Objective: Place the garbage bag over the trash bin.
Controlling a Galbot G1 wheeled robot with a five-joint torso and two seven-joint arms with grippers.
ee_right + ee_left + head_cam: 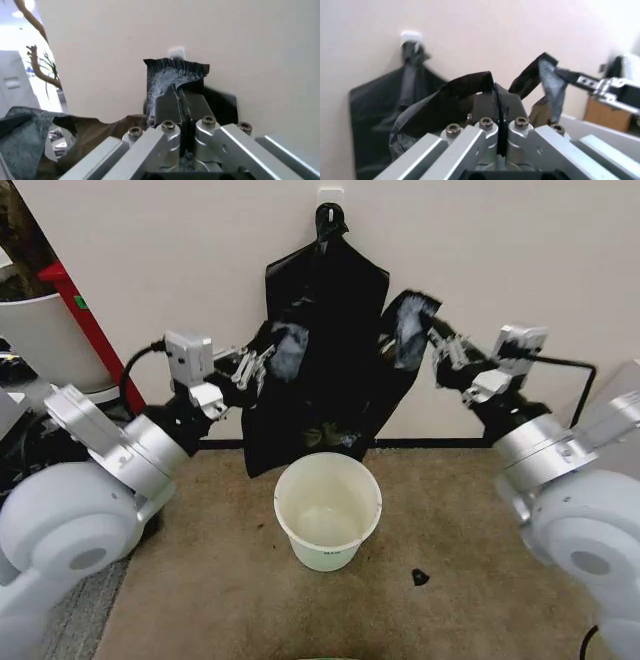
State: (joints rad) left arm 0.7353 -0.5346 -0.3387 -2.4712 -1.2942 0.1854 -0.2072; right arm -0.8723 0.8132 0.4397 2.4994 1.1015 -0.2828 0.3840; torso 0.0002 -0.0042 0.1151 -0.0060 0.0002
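1. Carpet (pixel 470 520), brown, carried the trash bin (pixel 328 512), a small cream-white bucket standing upright and open near the carpet's far edge, roughly midway between the two arms; a small dark scrap (pixel 419 577) lay on the carpet near the bin, toward the robot's right.
2. Left pincer (pixel 262 361) was raised above and beyond the bin on the robot's left, its fingers pressed together on one upper corner of the garbage bag (pixel 330 350); the left wrist view showed black film clamped between the closed fingers (pixel 485 108).
3. Right pincer (pixel 436 340) was raised at a similar height on the robot's right, pinching the bag's other upper corner, with a crinkled tuft of plastic sticking out past its closed fingers (pixel 167 107).
4. Garbage bag hung spread between the two pincers, above and behind the bin, not touching its rim.
5. Farthest back, a bunch of black bags (pixel 328 225) hung from a white hook (pixel 330 196) on the wall (pixel 180 250), behind the held bag.
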